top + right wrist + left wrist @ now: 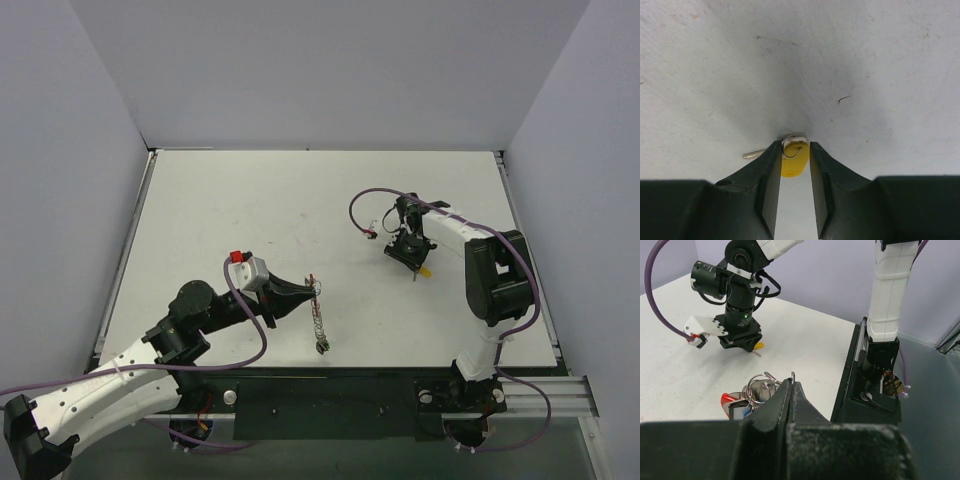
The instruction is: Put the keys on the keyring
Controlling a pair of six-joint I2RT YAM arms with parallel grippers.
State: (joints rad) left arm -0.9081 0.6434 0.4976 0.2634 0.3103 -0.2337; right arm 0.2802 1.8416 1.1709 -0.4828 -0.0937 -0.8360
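Left pincer [792, 381] clenched on the keyring [760, 385], high over the counter [250, 200], red key [729, 399] among the rings beside its tip. Right pincer [795, 150] down astride the yellow key [792, 167] lying on the counter; impossible to tell whether squeezing it.

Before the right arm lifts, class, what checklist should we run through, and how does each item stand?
1. Yellow key centred in right gripper: ok.
2. Right grip firm on the key: cannot tell.
3. Key's blade sticking out sideways, not pinched: ok.
4. Left gripper shut on keyring: ok.
5. Ring's split turned toward the key: cannot tell.
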